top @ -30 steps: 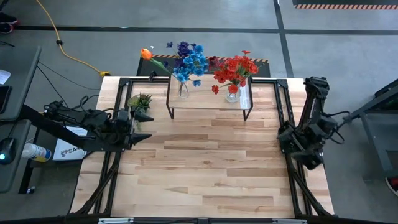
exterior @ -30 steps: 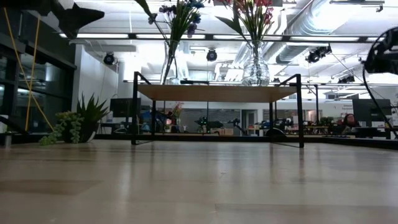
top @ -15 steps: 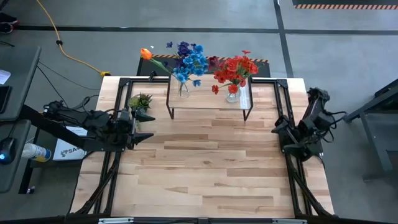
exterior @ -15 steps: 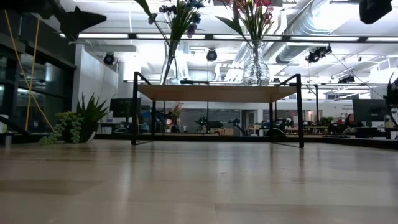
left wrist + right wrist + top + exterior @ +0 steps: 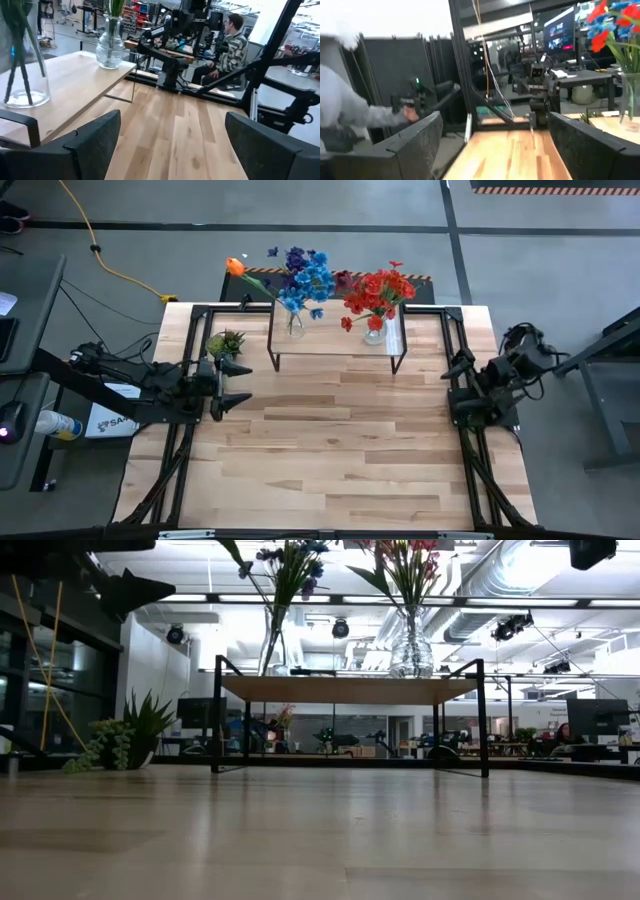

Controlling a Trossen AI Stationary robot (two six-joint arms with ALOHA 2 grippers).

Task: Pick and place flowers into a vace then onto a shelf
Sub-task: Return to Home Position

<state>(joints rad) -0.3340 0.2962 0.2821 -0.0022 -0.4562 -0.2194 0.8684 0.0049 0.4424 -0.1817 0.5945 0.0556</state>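
The shelf stands at the table's far middle. On it are two glass vases: one holds blue and purple flowers and an orange one, the other holds red flowers. The low view shows both vases upright on the shelf top. My left gripper hovers open at the table's left edge, pointing level across the table. My right gripper hovers open at the right edge. Neither holds anything.
A small green spiky plant stands on the table left of the shelf. Black frame rails run along both table sides. A person sits beyond the right side. Bare wood lies between shelf and near edge.
My right arm has swung round at the table's right edge. Its gripper has sunk a little and turned slightly, staying about level, facing the table's left. My left gripper has sunk a little. Both stay open.
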